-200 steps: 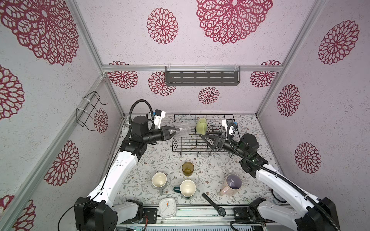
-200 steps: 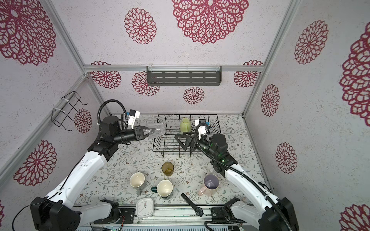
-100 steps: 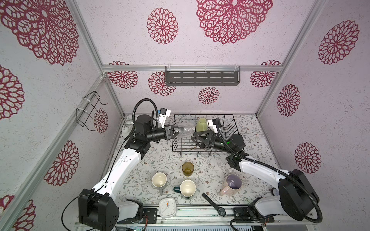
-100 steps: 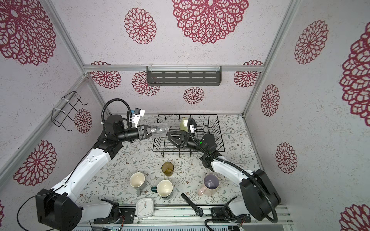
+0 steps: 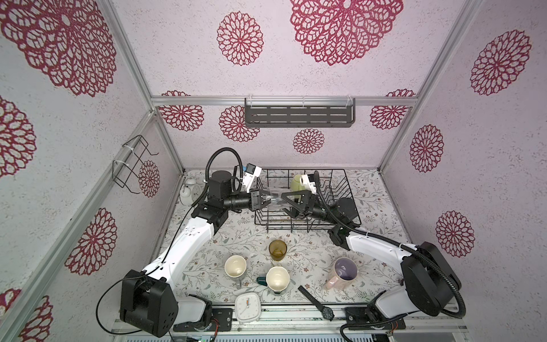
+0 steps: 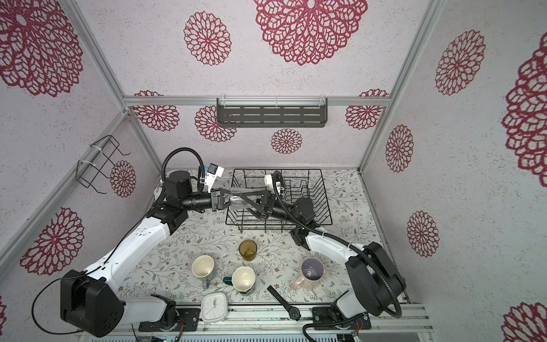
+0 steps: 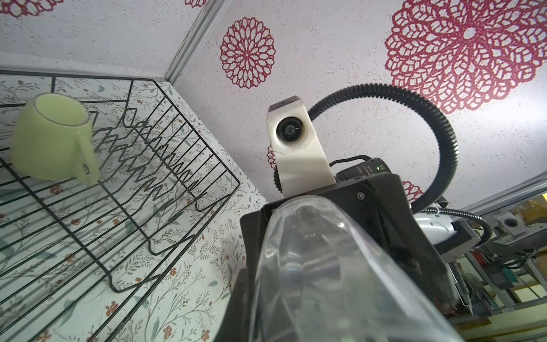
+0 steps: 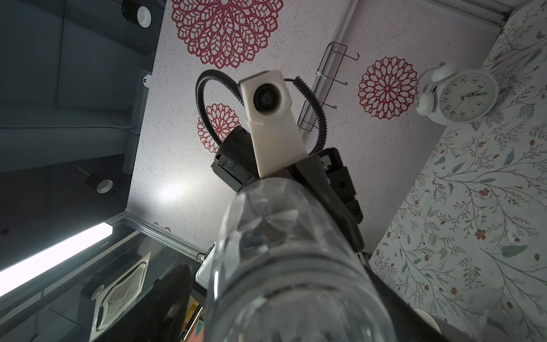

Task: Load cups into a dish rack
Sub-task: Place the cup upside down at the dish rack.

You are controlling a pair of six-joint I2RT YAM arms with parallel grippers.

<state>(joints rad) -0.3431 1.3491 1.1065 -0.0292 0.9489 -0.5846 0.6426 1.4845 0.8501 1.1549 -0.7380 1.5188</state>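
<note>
Nearest you, at 6 o'clock on the table, stands the teal mug (image 5: 277,278), with the grey mug (image 5: 235,265) at 7, the pink mug (image 5: 343,271) at 5 and the amber tumbler (image 5: 277,250) just beyond. Farther out, over the 9 o'clock edge of the dish rack (image 5: 334,183), your left gripper (image 5: 268,200) is clamped on the clear glass (image 5: 276,199), which lies sideways. Your right gripper (image 5: 283,202) has its fingers apart around the other end. The lime-green mug (image 5: 297,183) sits at the rack's 12 o'clock side.
</note>
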